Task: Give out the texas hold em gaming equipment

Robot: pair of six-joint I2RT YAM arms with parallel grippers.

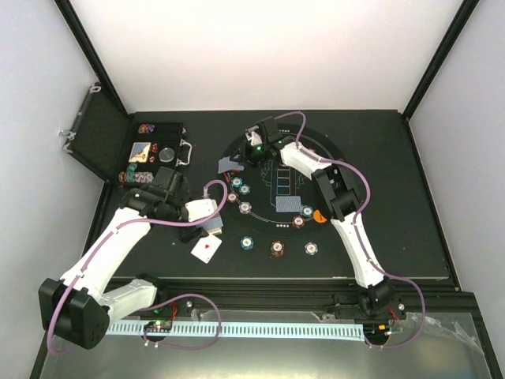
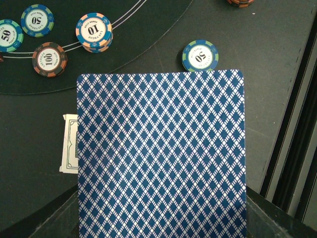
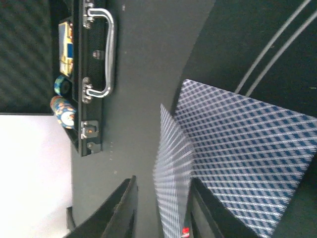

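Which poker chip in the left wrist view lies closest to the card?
The blue-and-green 50 chip, off the mat, right at the top edge of the card; the others lie farther away.

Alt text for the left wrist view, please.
A playing card with a blue-and-white diamond-patterned back fills the lower centre, rising from the bottom edge. Beyond it lie round striped poker chips: a blue-and-green 50 just past its top edge, an orange 10 and a brown 100 on the round black mat with white lines.
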